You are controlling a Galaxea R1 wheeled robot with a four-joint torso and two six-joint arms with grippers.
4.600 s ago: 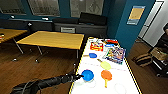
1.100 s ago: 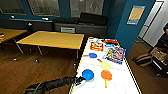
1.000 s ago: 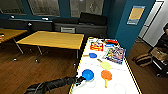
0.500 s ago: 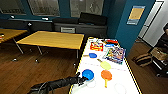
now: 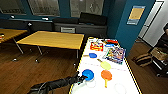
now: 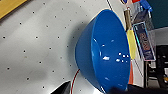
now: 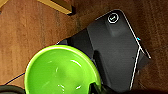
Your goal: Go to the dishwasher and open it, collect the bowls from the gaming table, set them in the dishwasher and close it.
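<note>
Blue plastic bowl (image 5: 87,73), lower centre of head view: judged light, stiff, slippery-glazed; left gripper open at the rim, not yet gripping; green bowl (image 7: 61,71) held by the right gripper (image 7: 96,88).

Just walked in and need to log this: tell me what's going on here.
The robot stands at the near end of the white-topped gaming table, collecting bowls. Its left gripper is open at the rim of the blue bowl, which stands upright on the tabletop. The right gripper holds a light green bowl low over the wooden floor beside the robot's dark base. Orange and yellow paddle-like pieces and some colourful boxes lie on the table.
</note>
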